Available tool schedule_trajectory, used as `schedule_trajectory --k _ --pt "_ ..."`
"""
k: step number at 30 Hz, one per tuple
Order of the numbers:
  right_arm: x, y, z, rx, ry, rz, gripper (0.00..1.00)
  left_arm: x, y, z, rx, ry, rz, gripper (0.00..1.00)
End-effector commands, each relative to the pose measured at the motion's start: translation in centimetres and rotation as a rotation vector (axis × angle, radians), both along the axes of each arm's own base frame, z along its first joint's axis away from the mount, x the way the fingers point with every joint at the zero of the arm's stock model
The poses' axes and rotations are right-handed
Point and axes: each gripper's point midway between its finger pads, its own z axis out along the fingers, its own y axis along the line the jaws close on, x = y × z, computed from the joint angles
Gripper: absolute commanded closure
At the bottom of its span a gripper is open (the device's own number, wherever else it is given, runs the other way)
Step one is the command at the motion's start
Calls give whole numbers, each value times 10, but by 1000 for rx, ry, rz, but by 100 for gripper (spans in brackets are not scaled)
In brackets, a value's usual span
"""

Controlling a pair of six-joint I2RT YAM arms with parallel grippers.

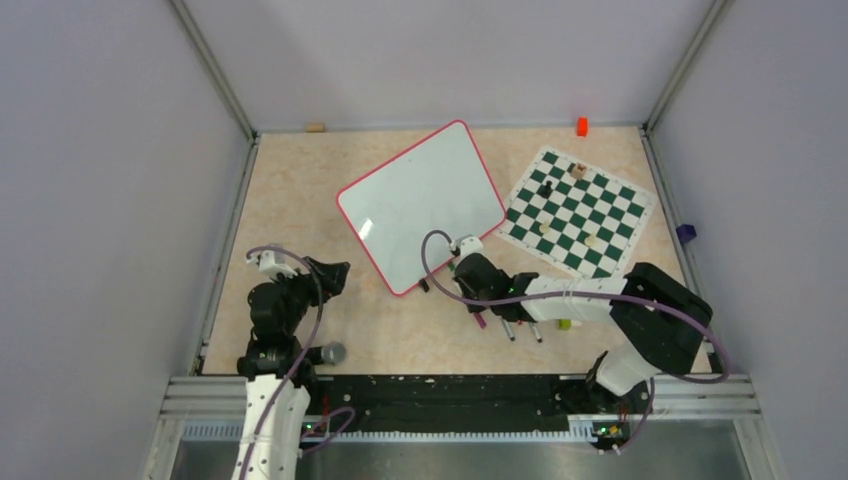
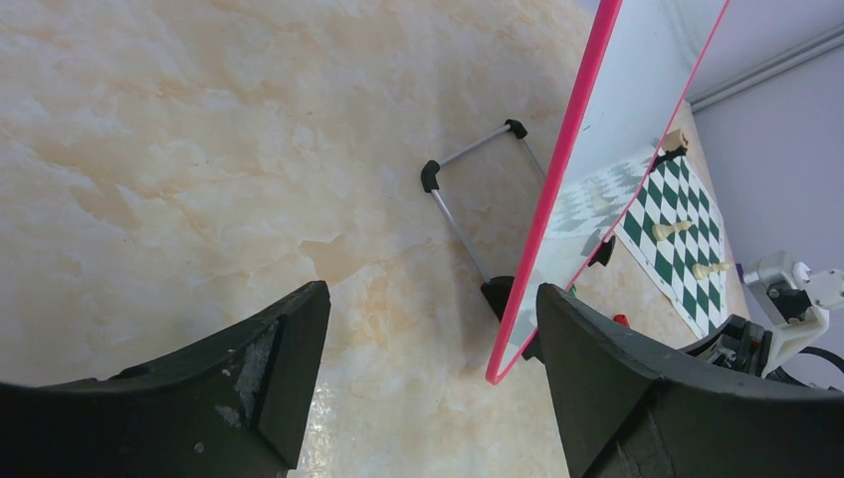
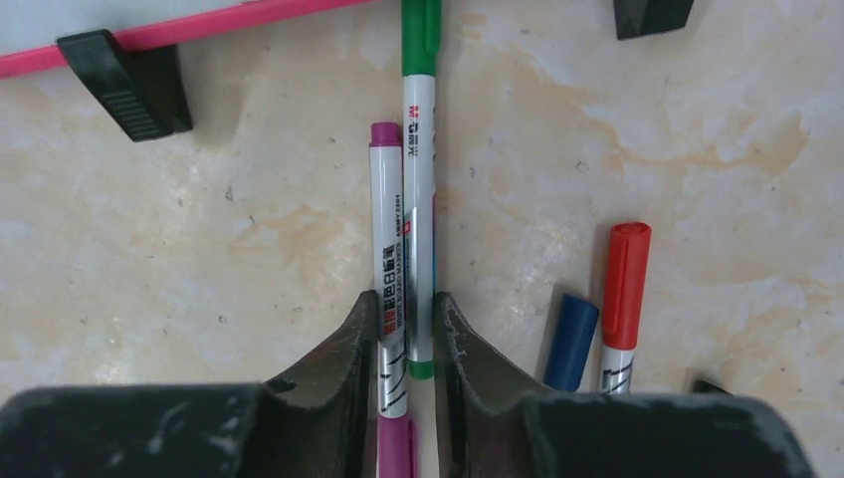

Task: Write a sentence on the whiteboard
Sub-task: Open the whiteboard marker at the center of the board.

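Now whiteboard (image 1: pixel 420 200) long axis diagonal; left claw (image 2: pixel 428 299) wide, right claw (image 3: pixel 405 304) tight on markers (image 3: pixel 386 219).

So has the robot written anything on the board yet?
Not yet: the whiteboard looks blank. In hand: the right pincer straddles the purple marker and green marker lying beside the board's edge. The left pincer hangs open, holding nothing. Left to do: lift a marker and write the whole sentence.
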Motion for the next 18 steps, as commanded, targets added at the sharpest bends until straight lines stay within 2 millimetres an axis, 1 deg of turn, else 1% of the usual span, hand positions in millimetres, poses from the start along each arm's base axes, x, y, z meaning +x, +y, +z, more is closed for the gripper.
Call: schedule_trajectory --k 1,2,4,6,7,10,12,13,15,16,18 --pt "-1 2 0 -49 8 -8 90 2 -1 14 -5 -34 -5 19" --pt "1 3 5 -40 -1 -16 95 1 -1 17 -12 -30 -1 19" --pt "4 5 22 -5 -31 -24 96 0 -3 27 -30 -25 -1 20" --pt "6 8 41 44 -62 -27 98 -3 -10 44 -48 -48 -33 18" --pt "7 8 52 70 -81 -32 98 -6 -14 57 -49 -76 -60 18" --pt "10 3 80 131 -142 -56 99 -12 -22 83 -53 -123 -87 17" --pt "12 -3 89 146 -159 -72 98 -14 -24 94 -61 -137 -90 17" --pt "14 -7 92 149 -160 -78 96 -14 -25 97 -66 -140 -91 17" --pt "13 -9 89 135 -151 -67 93 -15 -28 101 -76 -139 -104 17" --pt "12 -10 85 122 -144 -53 87 -15 -29 101 -81 -134 -110 17" --pt "9 -8 76 93 -124 -18 67 -15 -32 101 -88 -125 -124 17"
